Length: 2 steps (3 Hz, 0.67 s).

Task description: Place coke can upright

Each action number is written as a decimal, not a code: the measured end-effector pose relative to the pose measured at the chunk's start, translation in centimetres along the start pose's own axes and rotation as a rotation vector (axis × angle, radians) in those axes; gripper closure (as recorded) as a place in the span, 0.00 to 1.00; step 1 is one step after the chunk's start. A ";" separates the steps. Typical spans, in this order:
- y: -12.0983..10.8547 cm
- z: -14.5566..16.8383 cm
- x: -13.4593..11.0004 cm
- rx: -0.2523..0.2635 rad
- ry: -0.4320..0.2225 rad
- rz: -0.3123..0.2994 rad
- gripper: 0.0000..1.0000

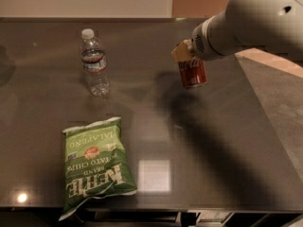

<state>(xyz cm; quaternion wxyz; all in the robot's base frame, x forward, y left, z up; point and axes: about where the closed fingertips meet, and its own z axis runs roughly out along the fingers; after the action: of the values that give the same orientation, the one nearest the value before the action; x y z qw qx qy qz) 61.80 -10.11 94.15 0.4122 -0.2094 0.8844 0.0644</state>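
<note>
The coke can [193,74] is red with white lettering. It is nearly upright over the dark table [222,145], right of centre. My gripper [183,52] comes in from the upper right on the pale arm [255,20]. It is at the can's top and is shut on it. The can's lower end is close to the tabletop; I cannot tell whether it touches.
A clear water bottle [94,64] with a white cap stands upright at the back left. A green bag of jalapeño chips [94,164] lies flat near the front edge on the left. The table's right edge runs diagonally past the arm.
</note>
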 end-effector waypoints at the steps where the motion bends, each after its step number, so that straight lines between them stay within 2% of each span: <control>1: 0.3 0.0 -0.9 -0.103 -0.117 0.024 1.00; 2: 2.5 -0.5 -1.3 -0.194 -0.209 0.003 1.00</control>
<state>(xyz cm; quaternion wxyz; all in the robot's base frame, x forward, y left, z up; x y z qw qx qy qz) 61.14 -7.58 95.25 0.4796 -0.2393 0.8266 0.1715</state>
